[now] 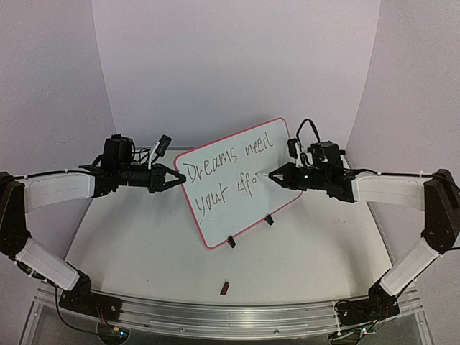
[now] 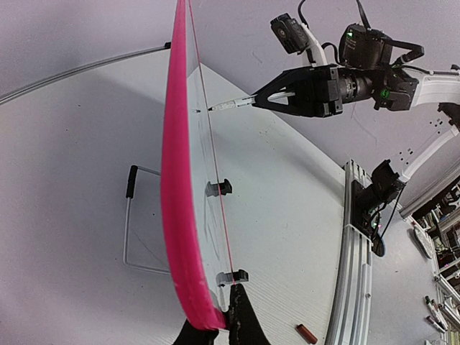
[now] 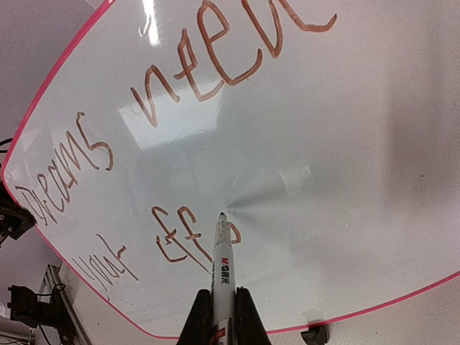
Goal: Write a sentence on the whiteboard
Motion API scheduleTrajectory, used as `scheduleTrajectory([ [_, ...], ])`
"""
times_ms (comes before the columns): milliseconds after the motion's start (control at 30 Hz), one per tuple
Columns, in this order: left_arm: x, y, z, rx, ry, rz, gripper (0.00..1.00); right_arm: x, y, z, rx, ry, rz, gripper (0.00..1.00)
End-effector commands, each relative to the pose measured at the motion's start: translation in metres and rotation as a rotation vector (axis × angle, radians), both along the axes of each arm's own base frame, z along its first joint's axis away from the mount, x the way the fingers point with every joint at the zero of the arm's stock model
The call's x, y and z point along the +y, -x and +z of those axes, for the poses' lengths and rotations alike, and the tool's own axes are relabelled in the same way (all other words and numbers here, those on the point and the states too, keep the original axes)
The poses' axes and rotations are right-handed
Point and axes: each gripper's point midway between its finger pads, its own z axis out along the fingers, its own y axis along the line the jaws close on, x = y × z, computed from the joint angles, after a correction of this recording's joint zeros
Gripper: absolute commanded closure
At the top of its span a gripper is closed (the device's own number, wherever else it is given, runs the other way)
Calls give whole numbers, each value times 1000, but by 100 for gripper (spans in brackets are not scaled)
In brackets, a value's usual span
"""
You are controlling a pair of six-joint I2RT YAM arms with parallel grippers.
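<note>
Right pincer [image 3: 223, 295] pinching marker [image 3: 220, 251], tip on whiteboard [image 3: 323, 144]; left pincer [image 1: 174, 180] clamps its edge

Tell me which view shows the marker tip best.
Right wrist: the marker sits close and central, tip at the whiteboard by the last letter. Left wrist shows it small, side-on; the top view barely resolves it.

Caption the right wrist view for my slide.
Right gripper holds a marker to the whiteboard, reading "Dreams need your eff".

whiteboard [image 1: 241, 212], handwritten "Dreams need your eff", marker [image 3: 221, 264] print too small
</note>
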Motion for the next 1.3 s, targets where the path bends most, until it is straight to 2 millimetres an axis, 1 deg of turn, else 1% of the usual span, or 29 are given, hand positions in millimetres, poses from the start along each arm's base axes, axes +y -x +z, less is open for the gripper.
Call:
scheduleTrajectory([
  [0, -2, 2, -26, -34, -90, -27, 100, 4, -10, 13, -38, -18, -5, 100],
  [333, -2, 2, -25, -34, -89, -27, 100, -5, -11, 0, -13, 3, -50, 100],
  [533, -2, 2, -24, -36, -88, -28, 100, -8, -5, -8, 8, 12, -55, 100],
  [700, -2, 3, -24, -37, -87, -29, 100, -11, 0, -18, 36, 21, -57, 100],
  [867, -2, 3, -23, -39, -87, -28, 100, -14, 4, -24, 50, 26, -63, 100],
  [1100, -2, 3, -23, -38, -86, -29, 100, -14, 6, -23, 54, 20, -62, 100],
  [1267, -2, 3, -23, -38, -86, -29, 100, -11, 0, -9, 24, -2, -65, 100],
])
